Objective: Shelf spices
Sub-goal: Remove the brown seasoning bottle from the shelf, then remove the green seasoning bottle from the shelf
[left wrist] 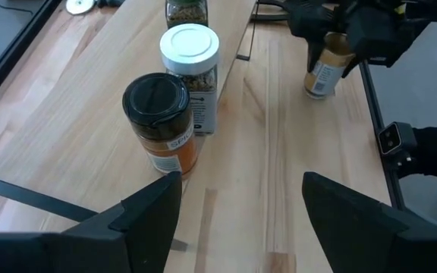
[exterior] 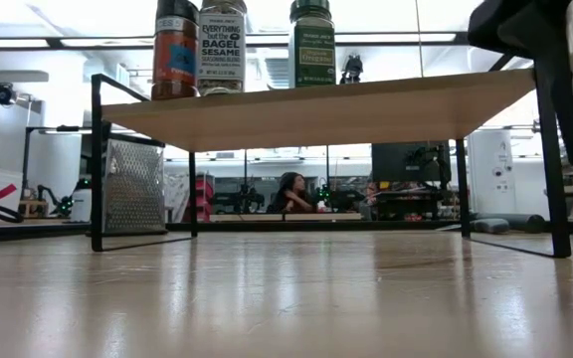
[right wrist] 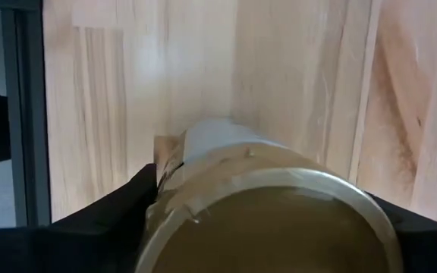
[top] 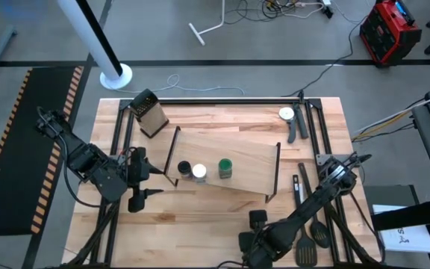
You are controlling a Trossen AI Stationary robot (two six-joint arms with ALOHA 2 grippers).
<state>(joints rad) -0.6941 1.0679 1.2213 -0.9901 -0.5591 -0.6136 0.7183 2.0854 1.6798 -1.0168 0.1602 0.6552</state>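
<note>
High view: black-lidded jar (top: pixel 184 169), white-lidded jar (top: pixel 198 171) and green-lidded jar (top: pixel 225 168) upright on the shelf (top: pixel 237 161). Left wrist view: left gripper (left wrist: pixel 241 203) spread, empty, beside shelf. Right wrist view: right gripper (right wrist: pixel 268 208) pinching tan-lidded jar (right wrist: pixel 264 216) near table's front edge; rigid, smooth, likely light and slippery; best held mid-body.

From my station the scene is evenly and brightly lit from overhead. In the low view, ceiling lights blow out to white behind the shelf (exterior: pixel 326 107), whose underside sits in shade, and the tabletop (exterior: pixel 267 298) throws back a pale sheen and goes soft toward the near edge. The tan-lidded jar (right wrist: pixel 264 220) fills the right wrist view, badly out of focus. Shadows stay faint.
</note>
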